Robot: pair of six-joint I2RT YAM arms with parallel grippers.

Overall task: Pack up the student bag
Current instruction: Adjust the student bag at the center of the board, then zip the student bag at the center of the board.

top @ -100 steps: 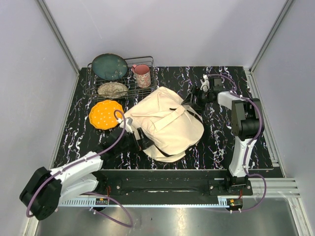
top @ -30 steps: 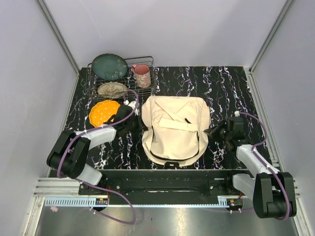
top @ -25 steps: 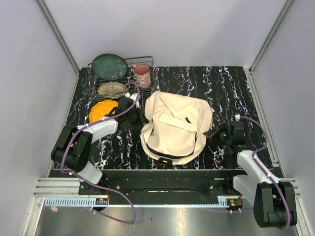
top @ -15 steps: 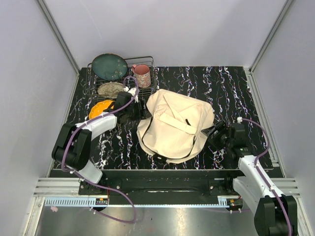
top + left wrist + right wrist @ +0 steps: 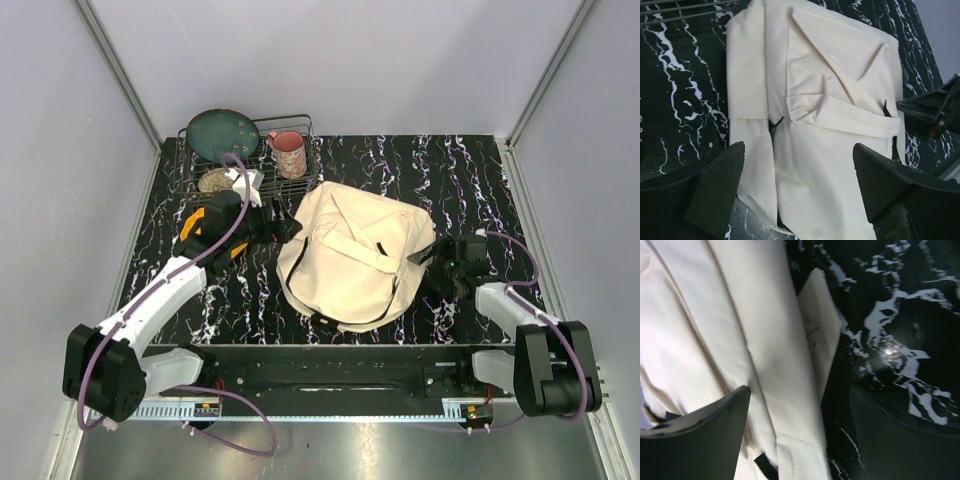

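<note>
student bag: the big cream canvas student bag (image 5: 350, 262) lies flat in the middle of the black marbled worktop (image 5: 470, 170), flap side up, with a fabric strap (image 5: 362, 249) crossing it on a diagonal. The flap looks closed to me.

left end effector: the left end effector (image 5: 283, 231) is spread wide and holding nothing. It sits just beside the bag's far-left corner, and its wrist view looks down on the canvas between the two fingers.

right end effector: the right end effector (image 5: 430, 262) is also spread wide and empty, right up against the bag's right edge. I can't tell whether it's actually touching.

which way the bag lies: it's to the right of the left end effector and to the left of the right one, so it sits between them.

long axis: roughly near to far, with the far end tipped a bit to the right. The dark-trimmed end points at the arm bases.

nearer arm: I'd say the right one is clearly closer to fabric.

other stuff: a wire dish rack (image 5: 310, 165) at the back left holds a teal plate (image 5: 222, 134) and a pink mug (image 5: 291, 155). An orange plate (image 5: 192, 222) peeks out from under the left arm.

my guess: nothing looks packed yet. The next move needs a fresh pinch on the flap or an edge to get the bag open, and soft canvas will probably sag and slide.
</note>
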